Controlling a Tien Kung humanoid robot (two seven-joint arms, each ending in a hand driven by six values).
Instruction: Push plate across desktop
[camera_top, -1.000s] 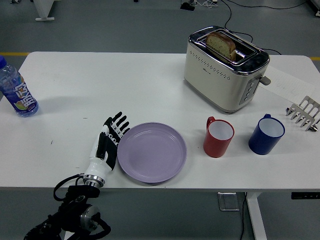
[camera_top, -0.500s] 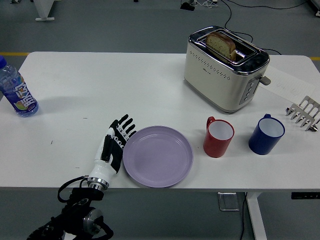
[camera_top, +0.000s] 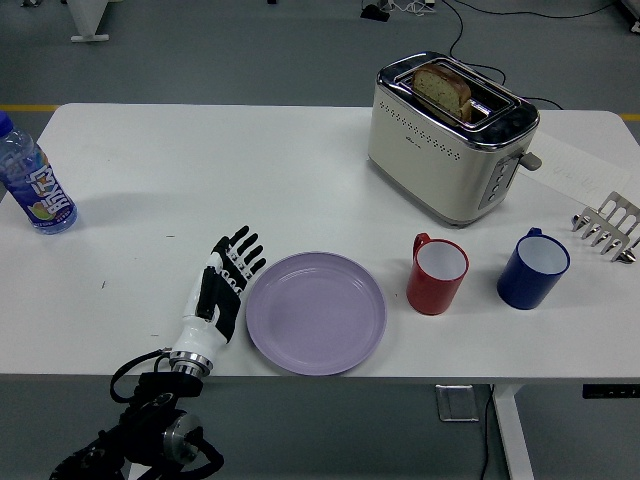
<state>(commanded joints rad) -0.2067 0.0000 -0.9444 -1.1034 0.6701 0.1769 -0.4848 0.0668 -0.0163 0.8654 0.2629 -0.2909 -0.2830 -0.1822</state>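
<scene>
- The round lilac plate lies flat on the white desk close to its near edge, a little left of centre.
- It looks rigid and smooth-glazed, probably light, so it should slide readily on the bare top; it could chip if it went over the edge.
- Best contact, in my judgement, is the raised left rim, pushed sideways and low so the plate does not tip.
- The left hand lies just beside that rim, fingers extended and slightly spread, holding nothing; a narrow gap seems to separate them.
- To the plate's right stands a red mug, near but apart, then a blue mug.
- Behind them is a cream toaster with bread in it; a water bottle is far left.
</scene>
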